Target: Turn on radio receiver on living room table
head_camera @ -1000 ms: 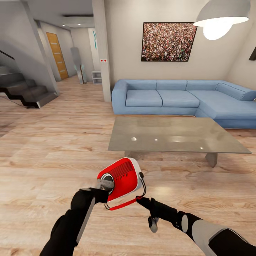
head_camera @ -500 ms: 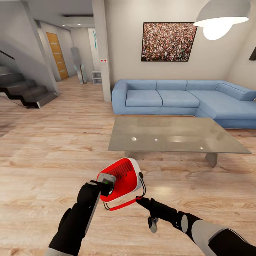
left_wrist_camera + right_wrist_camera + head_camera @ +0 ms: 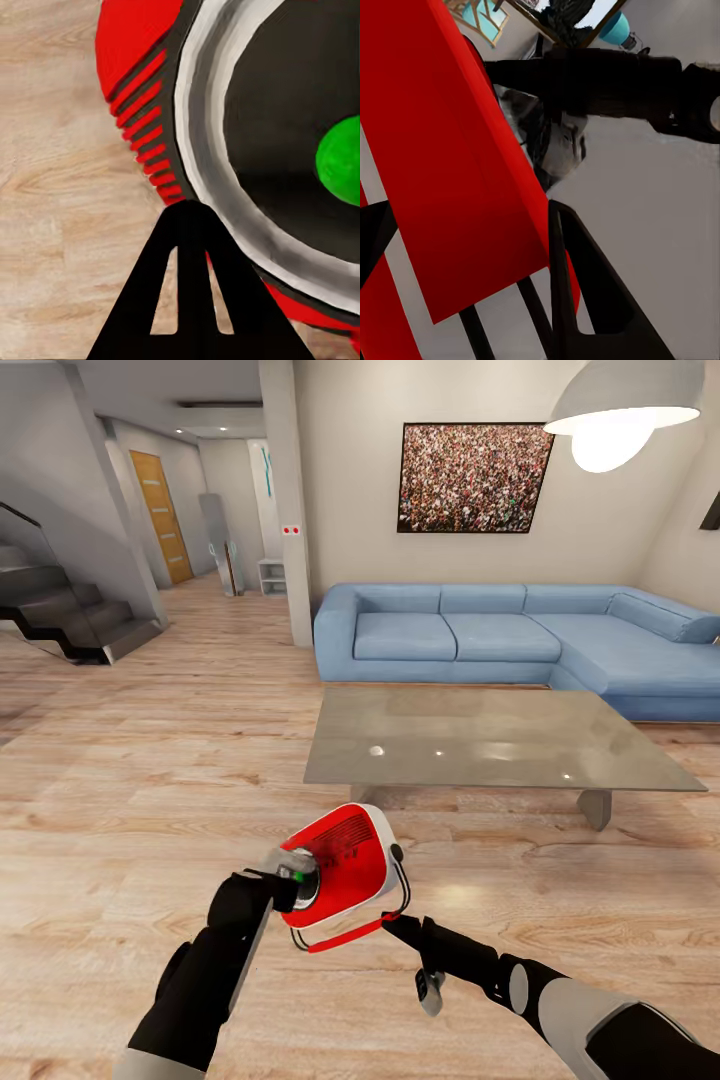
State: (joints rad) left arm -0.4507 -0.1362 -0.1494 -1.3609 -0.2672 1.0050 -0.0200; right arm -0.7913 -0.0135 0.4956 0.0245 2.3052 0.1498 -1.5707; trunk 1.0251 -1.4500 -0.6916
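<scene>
Left pincer (image 3: 288, 872) drawn back a little from radio receiver (image 3: 345, 860) dial, closure unclear; green light now on, likely switched on. Right pincer (image 3: 392, 923) clamps strap.

Upper left: dark staircase (image 3: 75, 622), orange door (image 3: 161, 515). Centre: grey pillar (image 3: 285, 500). Small white shelf unit (image 3: 271, 576) beside the pillar.

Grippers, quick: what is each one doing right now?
Left gripper: at the dial of the radio receiver; open or shut cannot be told.
Right gripper: shut on the radio receiver's red strap.
</scene>
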